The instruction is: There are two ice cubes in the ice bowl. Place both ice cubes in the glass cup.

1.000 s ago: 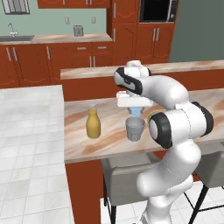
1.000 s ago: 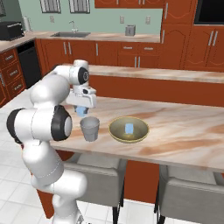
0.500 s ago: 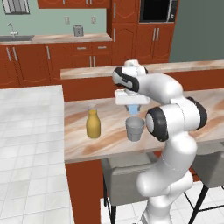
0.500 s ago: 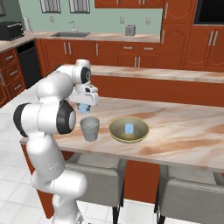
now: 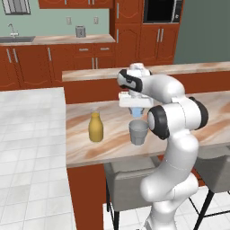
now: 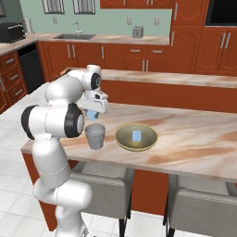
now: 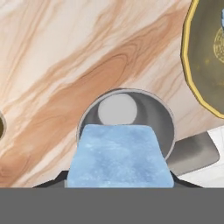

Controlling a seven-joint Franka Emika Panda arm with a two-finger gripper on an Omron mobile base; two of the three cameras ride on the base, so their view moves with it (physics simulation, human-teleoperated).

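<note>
Release is the step in hand, by my reading: the end effector [image 6: 94, 114] hangs just above the cup [image 6: 95, 136] near the centre-left of the right base view, pinching one ice cube [image 7: 124, 155] between its tips. In the hand view the cube sits low in the frame, directly over the cup's open mouth, so the drop line looks good. To do it well I would keep the cube centred over the opening, lower a little so that it cannot bounce off the rim, then part the tips cleanly without brushing the cup.

The held cube is pale blue, frosted and translucent, with softly rounded edges, and looks narrower than the cup's mouth. The cup is a short grey-blue tumbler, slightly tapered, standing upright on the marbled surface [image 6: 194, 139]; its pale bottom shows bare in the hand view. Just right of it in the right base view sits the shallow yellow-olive bowl [image 6: 125, 139], with the second cube [image 6: 137, 135] lying inside. A yellow bottle [image 5: 95, 127] stands left of the cup in the left base view.
</note>
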